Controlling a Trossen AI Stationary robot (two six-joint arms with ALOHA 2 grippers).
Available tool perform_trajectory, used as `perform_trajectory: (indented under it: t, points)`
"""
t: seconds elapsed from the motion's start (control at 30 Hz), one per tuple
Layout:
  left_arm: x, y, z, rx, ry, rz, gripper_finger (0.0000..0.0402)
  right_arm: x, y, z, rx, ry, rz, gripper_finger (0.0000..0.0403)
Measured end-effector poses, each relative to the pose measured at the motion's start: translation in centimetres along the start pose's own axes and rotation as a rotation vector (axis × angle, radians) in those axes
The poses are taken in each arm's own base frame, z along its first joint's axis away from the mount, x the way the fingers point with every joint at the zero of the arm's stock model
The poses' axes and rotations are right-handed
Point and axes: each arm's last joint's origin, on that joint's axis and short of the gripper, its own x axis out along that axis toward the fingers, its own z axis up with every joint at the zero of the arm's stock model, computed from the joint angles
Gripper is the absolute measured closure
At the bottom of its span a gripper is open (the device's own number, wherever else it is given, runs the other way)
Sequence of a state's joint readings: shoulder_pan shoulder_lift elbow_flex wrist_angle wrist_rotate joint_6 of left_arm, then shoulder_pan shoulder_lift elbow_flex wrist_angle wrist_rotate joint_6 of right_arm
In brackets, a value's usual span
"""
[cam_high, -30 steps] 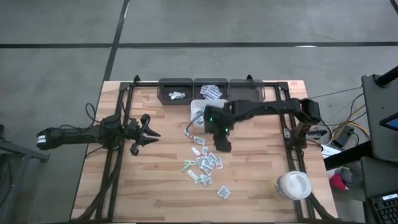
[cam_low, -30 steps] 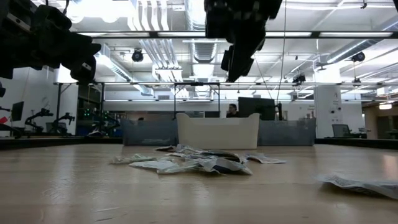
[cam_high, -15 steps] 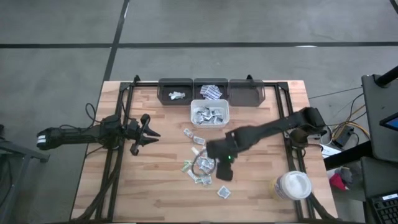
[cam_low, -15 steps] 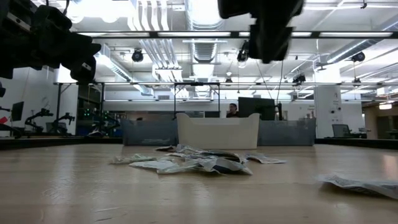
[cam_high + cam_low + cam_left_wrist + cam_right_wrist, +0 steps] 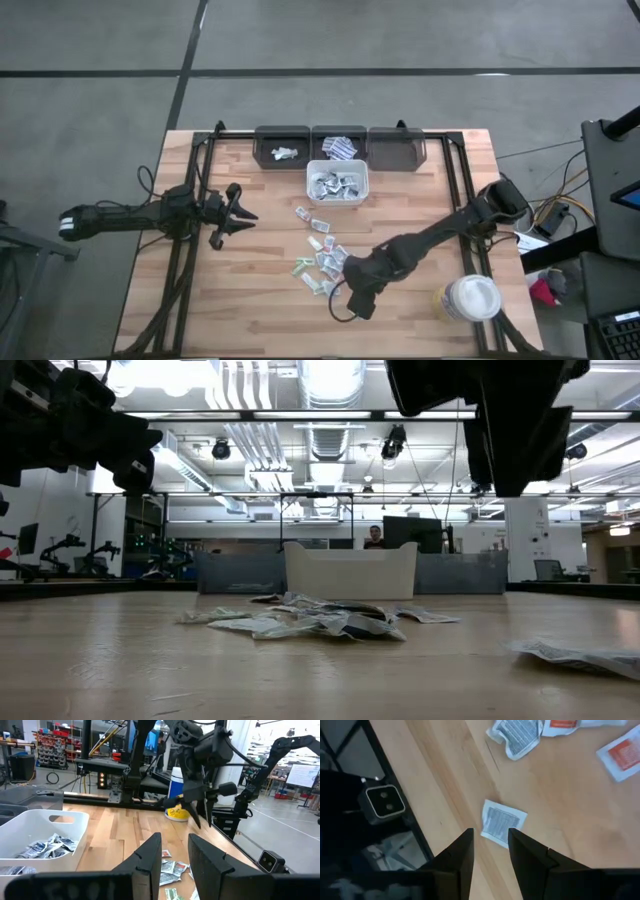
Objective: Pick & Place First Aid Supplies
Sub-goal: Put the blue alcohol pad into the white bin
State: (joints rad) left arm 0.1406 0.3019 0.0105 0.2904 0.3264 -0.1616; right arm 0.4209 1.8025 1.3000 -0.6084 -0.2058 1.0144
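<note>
Dark fingers (image 5: 462, 851) of the right gripper (image 5: 487, 851) stand slightly apart, empty, above one white sachet (image 5: 502, 823) near the table's (image 5: 250, 320) front edge. Other sachets (image 5: 325, 262) lie mid-table. Left gripper (image 5: 243, 214), fingers parted, waits by the left edge.

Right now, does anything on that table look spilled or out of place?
Yes. Sachets lie scattered loose on the table in front of the white bin, some overlapping and crumpled. One sachet lies apart from the heap, under the right gripper, whose fingers stand open above it. Nothing looks broken.
</note>
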Motion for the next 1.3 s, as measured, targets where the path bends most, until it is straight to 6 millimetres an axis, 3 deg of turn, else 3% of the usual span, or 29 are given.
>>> perform_trajectory:
  t: [0.27,0.6,1.0,1.3]
  points:
    - [0.0,0.0,0.0,-0.001,0.0,0.0,0.0307,1.2,-0.8,-0.8,0.047,0.014,-0.012,0.0282]
    - [0.0,0.0,0.0,-0.002,0.0,0.0,0.0307,2.1,0.2,-2.0,0.05,0.012,0.026,0.03]
    - [0.0,0.0,-0.2,-0.01,0.019,0.003,0.0307,7.5,-1.0,-1.8,0.152,0.071,-0.1,0.0303]
    - [0.1,0.1,-0.3,-0.021,0.03,0.005,0.0307,12.3,-0.2,-0.8,0.195,0.12,-0.144,0.0309]
